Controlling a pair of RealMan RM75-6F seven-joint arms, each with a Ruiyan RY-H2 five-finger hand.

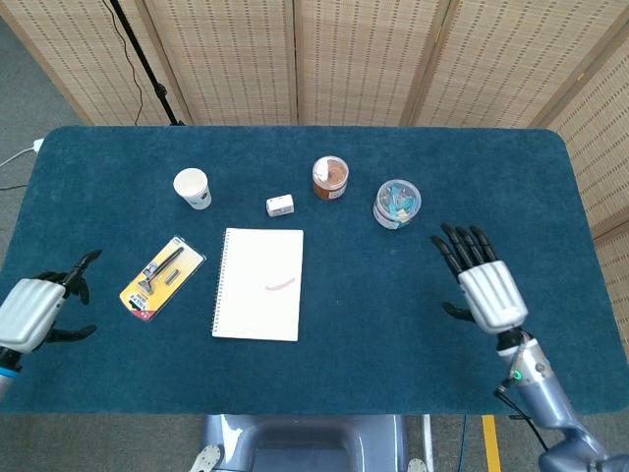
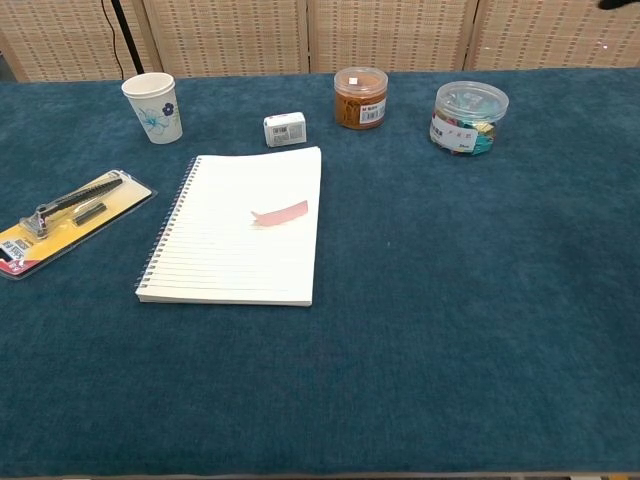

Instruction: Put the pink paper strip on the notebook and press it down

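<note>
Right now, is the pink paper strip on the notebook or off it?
On it. The pink paper strip lies flat on the open notebook page, right of centre, with neither hand touching it.
</note>
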